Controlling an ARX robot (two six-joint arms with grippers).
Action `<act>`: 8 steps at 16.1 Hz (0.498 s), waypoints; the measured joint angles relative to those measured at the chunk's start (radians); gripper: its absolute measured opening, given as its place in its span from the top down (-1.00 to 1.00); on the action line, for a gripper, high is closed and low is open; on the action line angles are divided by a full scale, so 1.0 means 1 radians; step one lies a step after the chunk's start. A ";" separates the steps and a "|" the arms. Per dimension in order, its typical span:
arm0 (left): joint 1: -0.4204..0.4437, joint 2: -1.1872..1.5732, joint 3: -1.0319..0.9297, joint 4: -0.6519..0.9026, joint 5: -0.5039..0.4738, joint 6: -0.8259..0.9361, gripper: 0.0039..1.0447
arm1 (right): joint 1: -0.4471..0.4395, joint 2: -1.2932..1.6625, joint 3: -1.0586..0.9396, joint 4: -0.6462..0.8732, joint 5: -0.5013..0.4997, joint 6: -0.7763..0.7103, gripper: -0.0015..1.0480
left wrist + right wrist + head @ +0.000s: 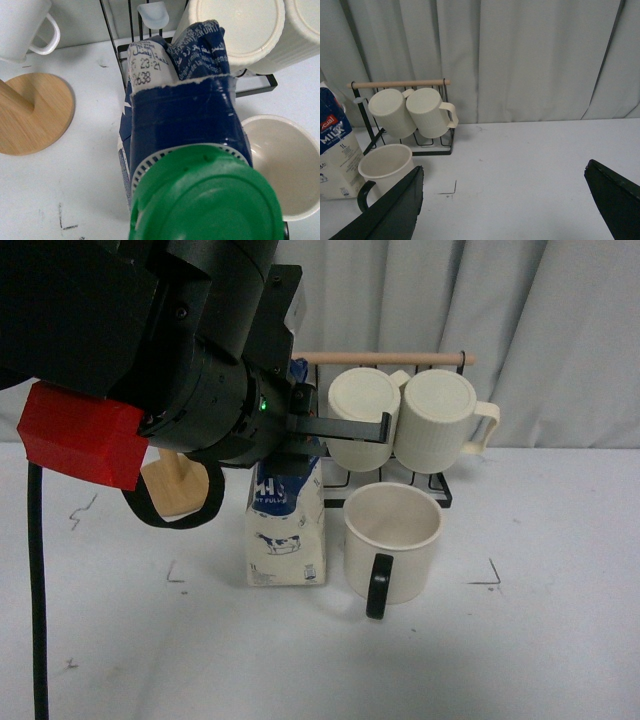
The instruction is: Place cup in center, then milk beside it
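The milk (pixel 287 530), a blue and white carton, stands on the white table just left of the cup (pixel 392 540), a wide cream mug whose black handle (pixel 378 585) faces me. My left gripper (pixel 300 435) is closed on the carton's top, and one dark finger (pixel 345 426) sticks out to the right. In the left wrist view the green cap (pixel 205 200) fills the near edge, with the milk (pixel 185 125) below it and the cup (pixel 280 165) beside it; the fingers are not seen there. My right gripper (pixel 505 205) hangs open over bare table, away from the cup (pixel 385 165) and the milk (pixel 335 150).
Two ribbed cream mugs (pixel 365 415) (pixel 437 420) hang on a black wire rack with a wooden rod (pixel 380 358) right behind the cup. A wooden stand base (pixel 175 490) and a small white mug (pixel 20 25) sit left of the carton. Pen corner marks (pixel 490 580) frame the centre.
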 joint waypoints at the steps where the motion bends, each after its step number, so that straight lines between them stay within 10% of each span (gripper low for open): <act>1: 0.000 0.002 -0.003 0.003 -0.001 0.000 0.93 | 0.000 0.000 0.000 0.000 0.000 0.000 -0.87; 4: -0.004 0.008 -0.012 0.027 -0.012 -0.001 0.64 | 0.000 0.000 0.000 0.000 0.000 0.000 -0.87; 8: -0.006 0.005 -0.013 0.024 -0.005 -0.008 -0.27 | 0.000 0.000 0.000 0.000 0.000 0.000 -0.87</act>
